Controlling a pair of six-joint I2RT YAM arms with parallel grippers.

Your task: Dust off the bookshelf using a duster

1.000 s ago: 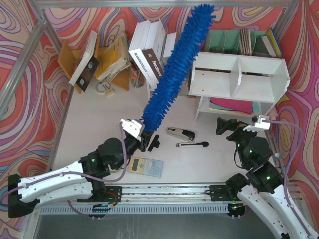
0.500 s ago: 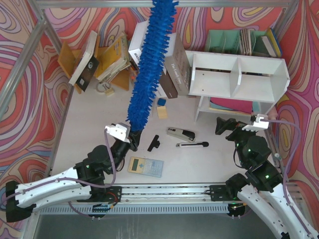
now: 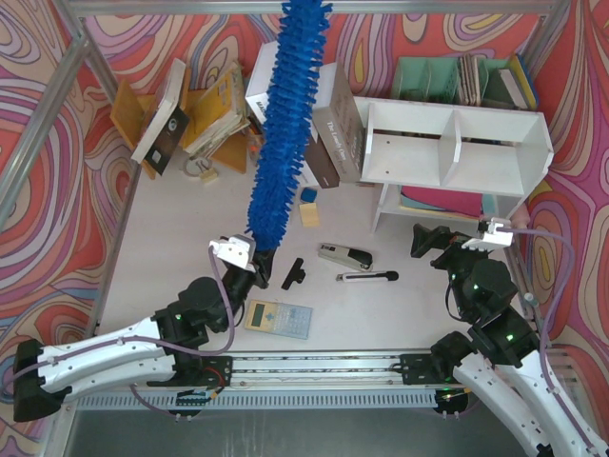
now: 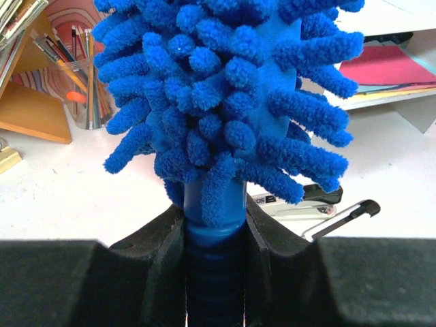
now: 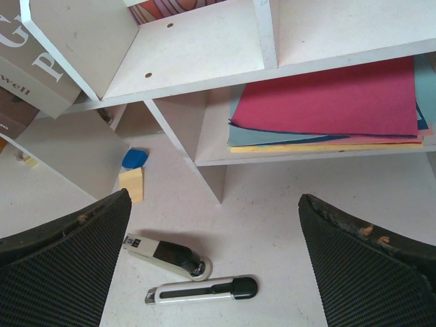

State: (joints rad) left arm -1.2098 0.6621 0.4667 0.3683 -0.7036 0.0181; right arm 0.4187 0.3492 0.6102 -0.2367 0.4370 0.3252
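At the far left of the surface [image 3: 181, 238] a yellow wooden book rack [image 3: 128, 114] holds a few leaning books. Nearer the arms, the left gripper [image 3: 255, 261] is pinched on the slim blue handle of the duster [image 3: 285, 124]. In the left wrist view both black fingers [image 4: 163, 235] press against the ribbed handle just below the fluffy head. From that grip the duster rises steeply, tilted slightly right. Its bright-blue head crosses in front of the white boxed books [image 3: 285, 86] and runs out of the top of the overhead view. It stands left of the bookshelf [image 3: 457, 152] and is apart from it.

Just right of the gripper a calculator [image 3: 278, 318] lies flat near the front edge. Beyond it lie a small black object [image 3: 294, 274] too small to tell, a stapler [image 3: 344, 256] and a box cutter [image 3: 366, 277]. A blue eraser [image 3: 307, 194] and a yellow note pad [image 3: 309, 213] sit close to the shelf's left end.

The white bookshelf stands at the right rear, with a divider splitting its upper tier into two compartments. Red, teal and yellow paper sheets [image 5: 327, 102] lie stacked on its lower tier. A green file organiser [image 3: 447, 78] stands behind it.

The right gripper [image 3: 434, 244] hovers in front of the shelf's lower tier, fingers spread wide and holding nothing.
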